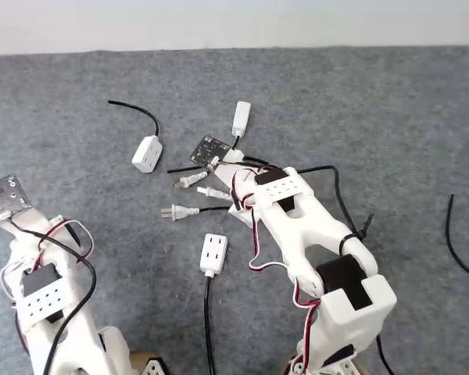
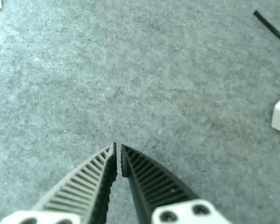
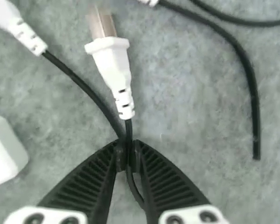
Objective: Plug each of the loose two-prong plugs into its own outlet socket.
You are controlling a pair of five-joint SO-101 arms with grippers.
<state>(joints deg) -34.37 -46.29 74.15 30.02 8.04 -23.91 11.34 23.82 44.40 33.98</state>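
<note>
Plugs [image 1: 213,192]: three loose, clustered mid-scene, none seated; whole job apparently still to do. Right gripper [image 3: 126,149]: at cluster, pinched tight on black cord [image 3: 127,133] just behind white plug [image 3: 111,60]. Left gripper [image 2: 118,148]: near left, closed, empty, over bare carpet [image 2: 130,70]. Unfilled: near socket [image 1: 213,254], left socket [image 1: 147,153], far socket [image 1: 241,119].

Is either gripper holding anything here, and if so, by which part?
The right gripper pinches the black cord of a white plug, just behind the plug's body. The left gripper holds nothing.
</note>
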